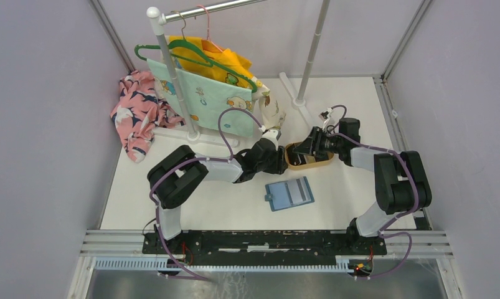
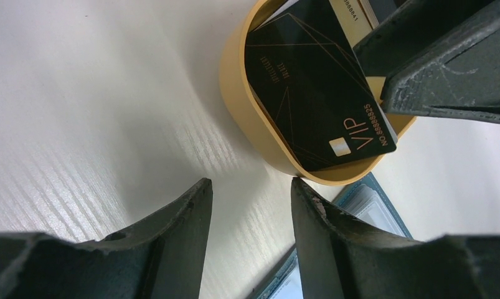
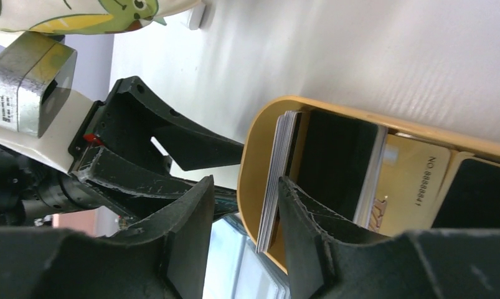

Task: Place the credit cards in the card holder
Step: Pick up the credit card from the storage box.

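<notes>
Several dark credit cards stand on edge as a stack in a tan oval tray; a black VIP card leans on top, and a gold card lies in the tray too. The teal-blue card holder lies open on the table in front of the tray, and also shows in the left wrist view. My right gripper is open over the tray's left end, both fingertips over the cards, within the tray's rim. My left gripper is open and empty, just left of the tray, one fingertip at its rim.
A white clothes rack with hangers and a pale green garment stands at the back left. A pink floral cloth lies on the table left of it. A rack pole stands behind the tray.
</notes>
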Controlling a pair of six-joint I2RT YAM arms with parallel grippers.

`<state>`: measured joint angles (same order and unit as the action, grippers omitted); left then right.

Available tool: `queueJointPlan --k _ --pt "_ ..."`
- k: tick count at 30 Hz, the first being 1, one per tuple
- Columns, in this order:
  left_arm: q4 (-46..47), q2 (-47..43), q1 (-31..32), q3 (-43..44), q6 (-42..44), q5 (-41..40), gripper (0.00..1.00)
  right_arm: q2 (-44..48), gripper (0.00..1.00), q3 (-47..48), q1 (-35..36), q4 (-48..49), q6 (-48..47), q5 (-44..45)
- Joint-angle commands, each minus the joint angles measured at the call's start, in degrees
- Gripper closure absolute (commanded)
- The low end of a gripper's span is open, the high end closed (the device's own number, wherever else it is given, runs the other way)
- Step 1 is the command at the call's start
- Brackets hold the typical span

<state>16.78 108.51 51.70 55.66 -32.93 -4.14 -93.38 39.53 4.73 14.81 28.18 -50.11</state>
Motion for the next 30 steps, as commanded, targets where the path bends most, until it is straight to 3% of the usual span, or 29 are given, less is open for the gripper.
queueJointPlan --k 1,3,6,19,30 --pt "-0.4 1.0 -0.2 1.3 1.4 0.9 0.44 0.8 0.55 -1.0 0.5 1.8 1.9 -3.4" --pt "-0.4 0.9 -0.2 1.2 1.4 0.9 0.44 0.1 0.61 -1.0 0.6 1.0 1.2 -2.1" --pt "-0.4 0.8 -0.2 1.2 1.4 1.0 0.44 -0.9 0.63 -0.7 0.7 -0.7 0.0 -0.7" --pt "-0.3 0.6 -0.2 0.9 1.5 1.5 0.44 -3.1 0.52 1.8 2.1 -6.8 -6.6 4.4" --pt "-0.2 -3.3 -0.2 -1.7 1.4 1.9 0.44 -4.6 0.56 5.0 2.0 -9.8 -9.8 2.3"
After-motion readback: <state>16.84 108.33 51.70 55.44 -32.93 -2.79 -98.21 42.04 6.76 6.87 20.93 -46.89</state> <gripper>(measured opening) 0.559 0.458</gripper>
